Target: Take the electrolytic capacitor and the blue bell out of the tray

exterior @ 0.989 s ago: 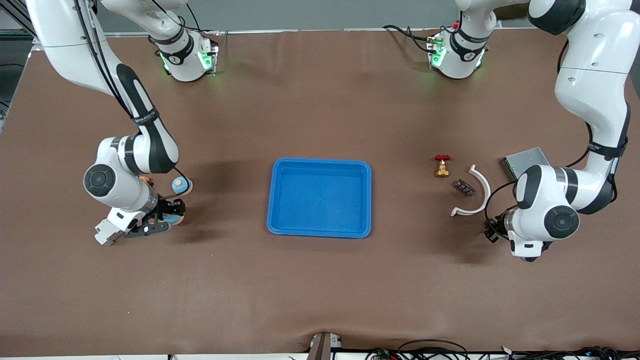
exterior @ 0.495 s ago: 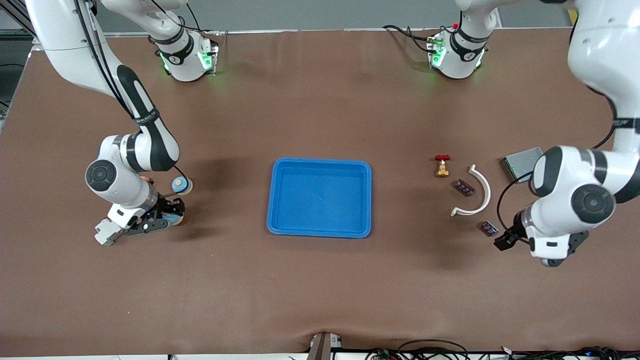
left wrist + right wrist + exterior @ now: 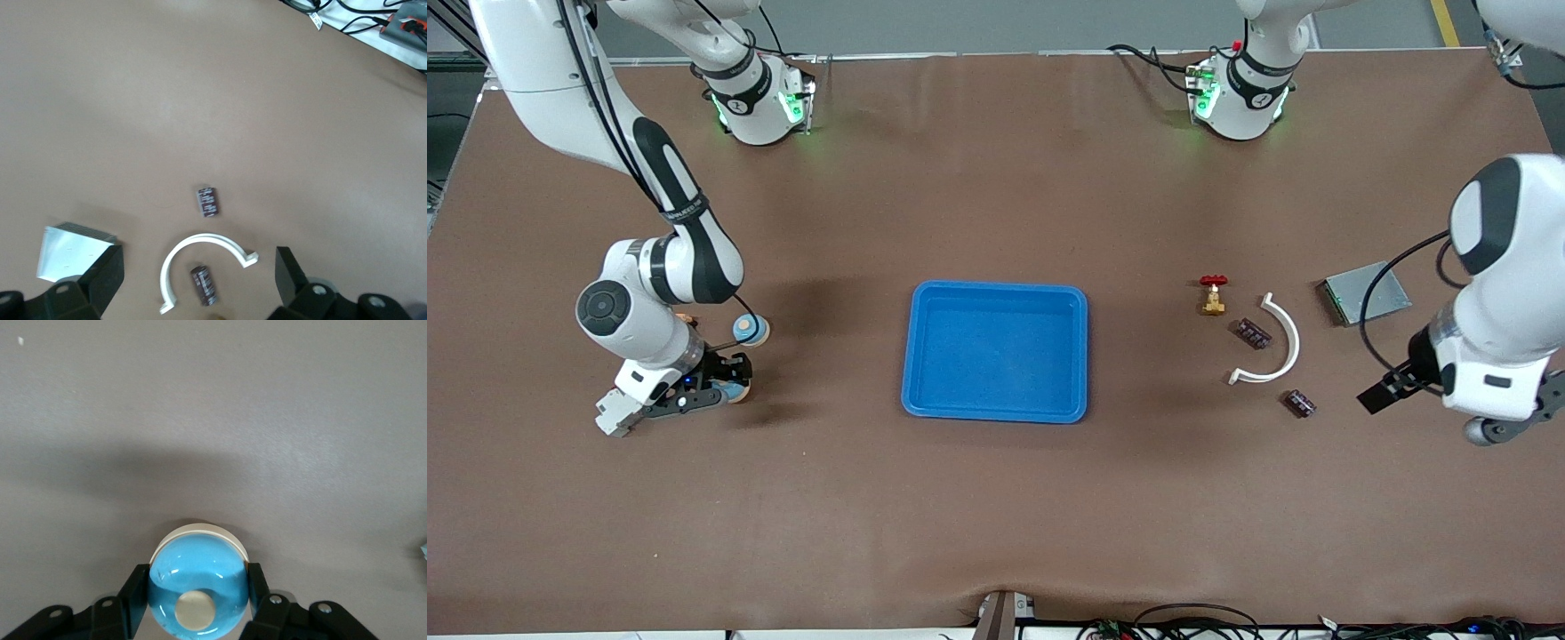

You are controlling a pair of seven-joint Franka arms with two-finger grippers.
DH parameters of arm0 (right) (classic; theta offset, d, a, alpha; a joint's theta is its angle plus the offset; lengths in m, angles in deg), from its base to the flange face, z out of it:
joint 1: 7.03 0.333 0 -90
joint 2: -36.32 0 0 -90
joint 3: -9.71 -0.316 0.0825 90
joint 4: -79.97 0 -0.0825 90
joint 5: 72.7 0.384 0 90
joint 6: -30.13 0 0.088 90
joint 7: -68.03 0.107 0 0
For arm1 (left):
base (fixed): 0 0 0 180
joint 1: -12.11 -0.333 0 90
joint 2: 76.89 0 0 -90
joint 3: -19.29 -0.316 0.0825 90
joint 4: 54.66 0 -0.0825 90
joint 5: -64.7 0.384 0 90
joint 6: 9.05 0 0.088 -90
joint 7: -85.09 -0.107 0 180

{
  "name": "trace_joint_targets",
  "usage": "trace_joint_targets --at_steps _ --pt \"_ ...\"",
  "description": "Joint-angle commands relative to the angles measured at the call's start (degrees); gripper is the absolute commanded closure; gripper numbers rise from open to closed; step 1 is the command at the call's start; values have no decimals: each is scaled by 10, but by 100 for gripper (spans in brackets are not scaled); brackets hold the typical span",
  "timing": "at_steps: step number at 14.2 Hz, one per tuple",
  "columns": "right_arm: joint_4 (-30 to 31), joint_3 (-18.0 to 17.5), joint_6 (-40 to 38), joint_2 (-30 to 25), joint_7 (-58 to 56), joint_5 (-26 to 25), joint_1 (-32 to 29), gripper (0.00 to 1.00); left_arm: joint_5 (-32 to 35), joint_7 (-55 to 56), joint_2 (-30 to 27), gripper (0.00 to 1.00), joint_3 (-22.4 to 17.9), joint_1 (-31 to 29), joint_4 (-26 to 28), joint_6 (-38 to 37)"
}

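Observation:
A blue bell (image 3: pixel 198 587) with a cream button and base sits between my right gripper's (image 3: pixel 197 595) fingers, which are shut on it, low at the table (image 3: pixel 725 388). A second blue bell (image 3: pixel 751 331) stands just beside it. Two dark capacitors lie toward the left arm's end: one (image 3: pixel 1251 333) inside a white arc (image 3: pixel 1276 342), the other (image 3: pixel 1300 404) nearer the camera, bare on the table. My left gripper (image 3: pixel 1375 396) hangs open and empty, up in the air over the table beside that one. Its wrist view shows both capacitors (image 3: pixel 208 201) (image 3: pixel 204 285).
A blue tray (image 3: pixel 996 404) lies mid-table with nothing in it. A brass valve (image 3: pixel 1213 295) with a red handle stands by the white arc (image 3: pixel 200 248). A grey flat box (image 3: pixel 1365 292) (image 3: pixel 67 253) lies toward the left arm's end.
The left gripper opened, left a capacitor lying on the table, and rose away toward the left arm's end. The right gripper stayed shut on the bell, hardly moving.

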Motion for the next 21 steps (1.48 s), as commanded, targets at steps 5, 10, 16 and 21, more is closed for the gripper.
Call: trace_joint_targets --at_steps 5,10,16,21 --pt "8 -10 19 6 -9 9 -7 100 -40 -45 -87 0 4 -2 -7 -89" --pt "7 -14 23 12 -7 9 -6 100 -73 -151 -149 0 -23 7 0 -145" --pt "4 -14 2 -1 -9 9 -7 0 -123 -253 -216 0 -124 74 17 -232" --pt "-9 -14 -57 -41 0 9 -7 0 -157 -273 -266 0 -181 126 51 -249"
